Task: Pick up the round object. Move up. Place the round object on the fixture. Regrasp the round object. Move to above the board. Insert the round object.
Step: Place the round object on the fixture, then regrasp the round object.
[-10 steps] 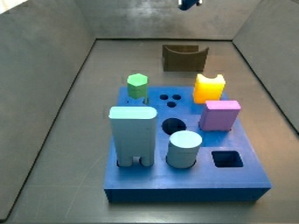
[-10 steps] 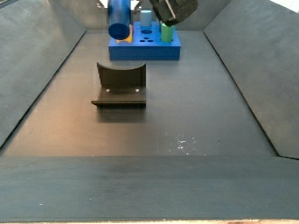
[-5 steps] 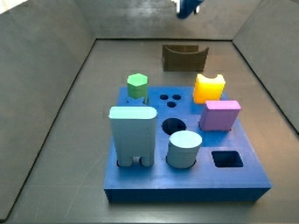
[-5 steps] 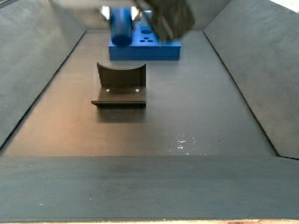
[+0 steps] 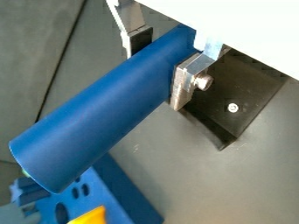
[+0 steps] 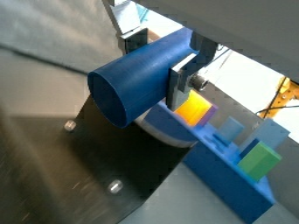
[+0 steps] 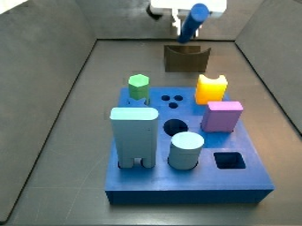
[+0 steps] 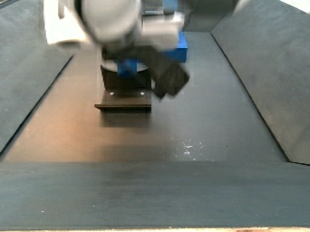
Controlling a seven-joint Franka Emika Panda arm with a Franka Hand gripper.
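Observation:
The round object (image 5: 111, 105), a long dark-blue rod, lies crosswise between my fingers. The gripper (image 5: 163, 57) is shut on it near one end, and both wrist views show silver fingers (image 6: 184, 77) pressed on either side of the rod (image 6: 138, 77). In a side view the gripper (image 7: 179, 14) hangs just above the dark brown fixture (image 7: 185, 59) with the rod (image 7: 195, 21) tilted. The fixture (image 8: 123, 96) sits directly under the blurred gripper (image 8: 133, 54). The blue board (image 7: 242, 181) lies nearer the camera than the fixture.
On the board stand a green hexagonal piece (image 7: 139, 86), a yellow notched block (image 7: 211, 88), a pink block (image 7: 222, 116), a tall pale-teal block (image 7: 134, 135) and a short pale cylinder (image 7: 185, 150). A round hole (image 7: 175, 127) and a square hole (image 7: 229, 161) are open. Grey walls enclose the floor.
The gripper has come down with the rod from the top edge of the side views to just above the fixture.

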